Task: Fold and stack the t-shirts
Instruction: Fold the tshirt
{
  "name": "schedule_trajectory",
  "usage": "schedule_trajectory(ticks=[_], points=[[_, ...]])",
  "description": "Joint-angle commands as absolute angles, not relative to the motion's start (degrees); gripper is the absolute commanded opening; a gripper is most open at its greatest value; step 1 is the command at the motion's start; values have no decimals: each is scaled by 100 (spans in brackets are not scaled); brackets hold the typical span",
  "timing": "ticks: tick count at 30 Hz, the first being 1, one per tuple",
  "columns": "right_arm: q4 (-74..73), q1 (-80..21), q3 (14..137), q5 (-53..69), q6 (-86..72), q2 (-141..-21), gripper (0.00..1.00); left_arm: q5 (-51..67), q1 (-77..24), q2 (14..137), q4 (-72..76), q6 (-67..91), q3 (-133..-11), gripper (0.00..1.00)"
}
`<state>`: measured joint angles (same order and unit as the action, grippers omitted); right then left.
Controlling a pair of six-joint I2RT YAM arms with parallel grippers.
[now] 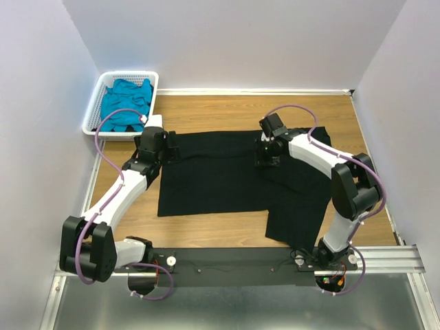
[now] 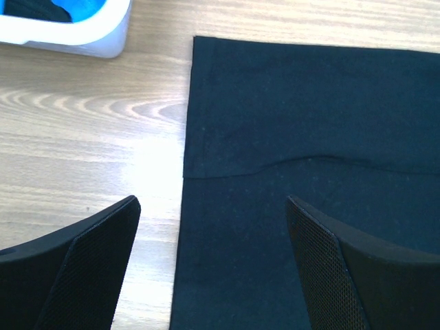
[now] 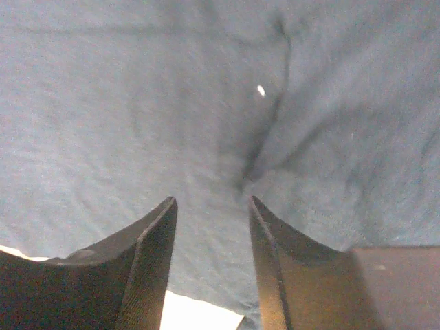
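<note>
The black t-shirt (image 1: 220,180) lies spread flat on the wooden table, one layer folded over along its far edge and a longer flap hanging toward the near right. My left gripper (image 1: 165,148) hovers open over the shirt's left edge (image 2: 185,172), which runs between its fingers (image 2: 213,201). My right gripper (image 1: 267,155) is low over the shirt's upper right part. Its jaws (image 3: 212,199) stand apart with only flat cloth (image 3: 137,103) under them, and a crease (image 3: 268,130) lies just ahead. The teal t-shirt (image 1: 127,103) sits crumpled in the basket.
The white slotted basket (image 1: 93,113) stands at the far left corner; its near wall (image 2: 82,31) shows in the left wrist view. Bare wood (image 2: 89,137) lies left of the shirt. White walls close in the table on three sides.
</note>
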<state>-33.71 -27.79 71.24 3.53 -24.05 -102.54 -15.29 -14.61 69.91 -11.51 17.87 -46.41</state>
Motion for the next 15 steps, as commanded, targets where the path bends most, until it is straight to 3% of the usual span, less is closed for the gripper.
schedule_trajectory(ticks=[1, 10, 15], points=[[-3410, -2611, 7514, 563, -2286, -9880, 55, -1266, -1433, 7215, -1072, 1898, -4921, 94], [-2893, -460, 7330, 703, -2232, -9738, 55, -985, -1424, 8777, -1282, 2170, -6282, 89], [-2584, 175, 7181, 861, -2373, -10089, 52, -853, -1380, 9719, -1467, 2250, -6863, 86]])
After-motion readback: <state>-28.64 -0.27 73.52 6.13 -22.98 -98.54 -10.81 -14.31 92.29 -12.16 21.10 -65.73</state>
